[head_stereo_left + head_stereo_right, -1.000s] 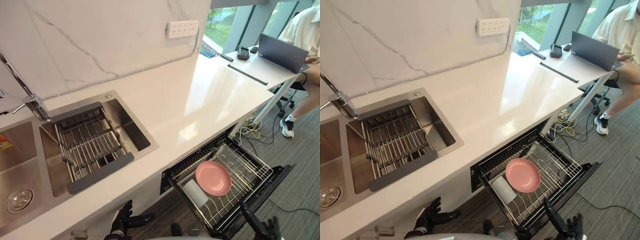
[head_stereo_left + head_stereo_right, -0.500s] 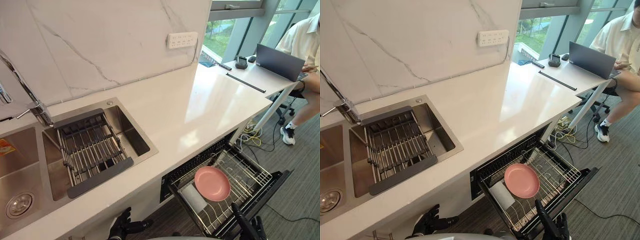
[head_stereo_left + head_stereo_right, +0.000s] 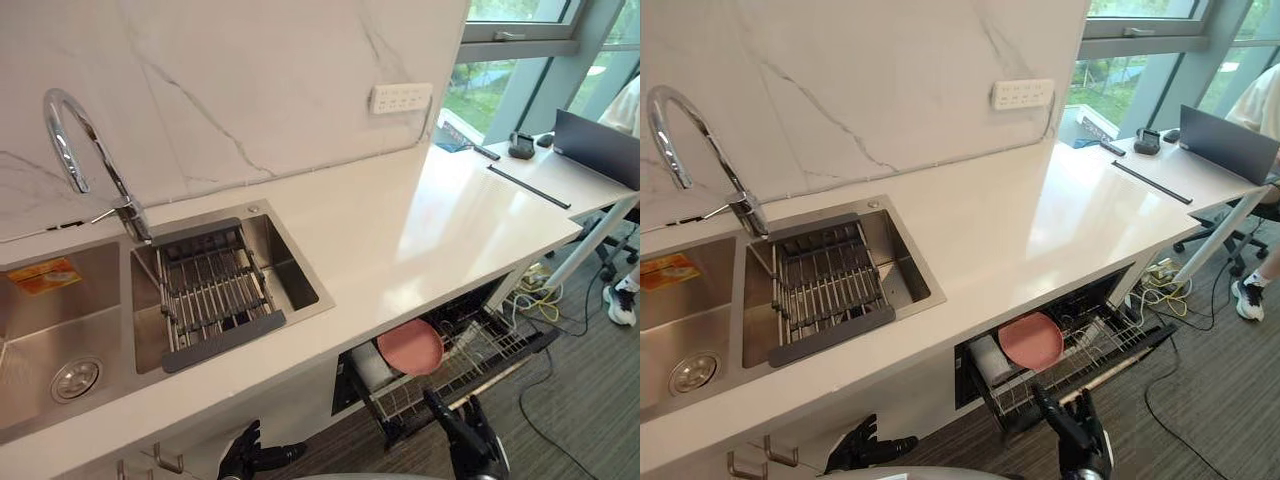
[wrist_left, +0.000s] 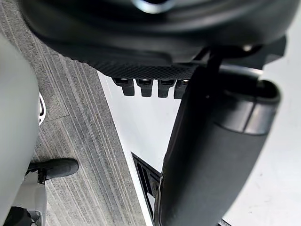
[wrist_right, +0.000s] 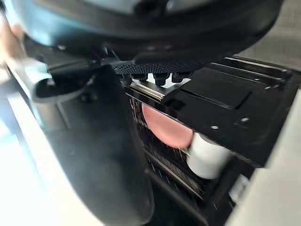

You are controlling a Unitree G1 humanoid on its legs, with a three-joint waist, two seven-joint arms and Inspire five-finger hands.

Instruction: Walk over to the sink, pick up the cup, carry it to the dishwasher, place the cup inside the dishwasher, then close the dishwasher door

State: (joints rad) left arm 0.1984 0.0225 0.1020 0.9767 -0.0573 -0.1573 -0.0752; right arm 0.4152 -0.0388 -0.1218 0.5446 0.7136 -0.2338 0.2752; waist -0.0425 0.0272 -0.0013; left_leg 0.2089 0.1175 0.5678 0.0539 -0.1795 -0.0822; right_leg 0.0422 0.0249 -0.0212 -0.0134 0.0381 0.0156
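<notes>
Door (image 3: 1128, 356) higher, robot hand (image 3: 1072, 432) at edge

Bright daylight reaches you from the window (image 3: 480, 100) at two o'clock and throws a pale glare across the table (image 3: 440, 215) toward three. The dishwasher rack (image 3: 1090, 350) sits in shadow under the table edge. In its wrist view, your right hand (image 5: 94, 155) blurs close up.

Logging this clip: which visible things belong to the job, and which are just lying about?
Job: white cylindrical cup in black dishwasher; stainless steel sink; dark right hand.
Lying about: round pink plate; white wall socket strip; dark grey laptop; curved chrome tap.
</notes>
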